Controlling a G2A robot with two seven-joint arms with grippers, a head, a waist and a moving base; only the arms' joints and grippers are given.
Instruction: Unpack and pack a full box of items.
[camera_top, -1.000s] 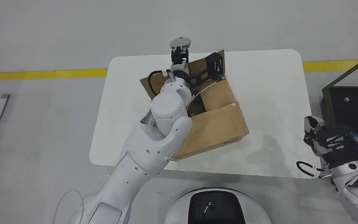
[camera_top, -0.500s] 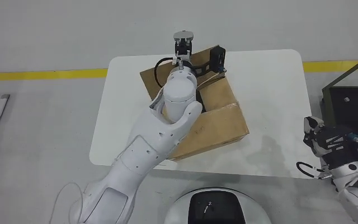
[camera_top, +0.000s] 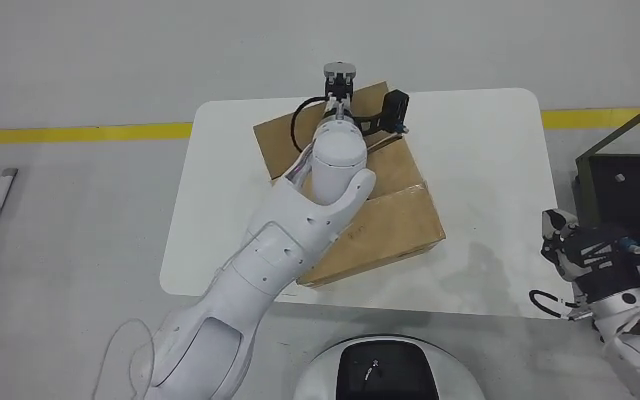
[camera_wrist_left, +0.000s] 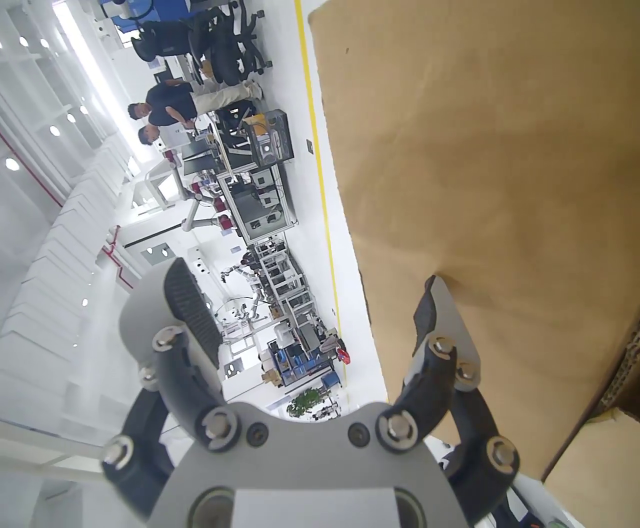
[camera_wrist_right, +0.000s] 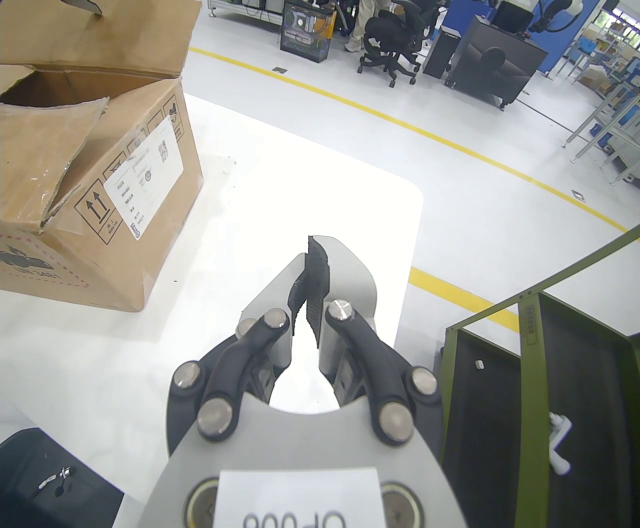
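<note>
A brown cardboard box (camera_top: 392, 222) stands in the middle of the white table (camera_top: 480, 150), its flaps partly raised. My left arm stretches across the box's top, and my left gripper (camera_top: 339, 74) is at the box's far edge. In the left wrist view the left gripper (camera_wrist_left: 307, 295) is open; one fingertip (camera_wrist_left: 437, 300) rests against the broad far flap (camera_wrist_left: 475, 150), the other stands free in the air. My right gripper (camera_wrist_right: 312, 257) is shut on nothing, off the table's right edge (camera_top: 562, 235). The box (camera_wrist_right: 100, 200) carries a white label on its side.
A dark cabinet with a green frame (camera_wrist_right: 550, 375) stands right beside my right gripper, also seen at the right border (camera_top: 610, 185). Bare table surface lies to the right of the box. A yellow floor line (camera_top: 100, 131) runs behind the table.
My left arm has swung to the right over the box opening, and its gripper has slid right along the far flap. The right arm has not moved.
</note>
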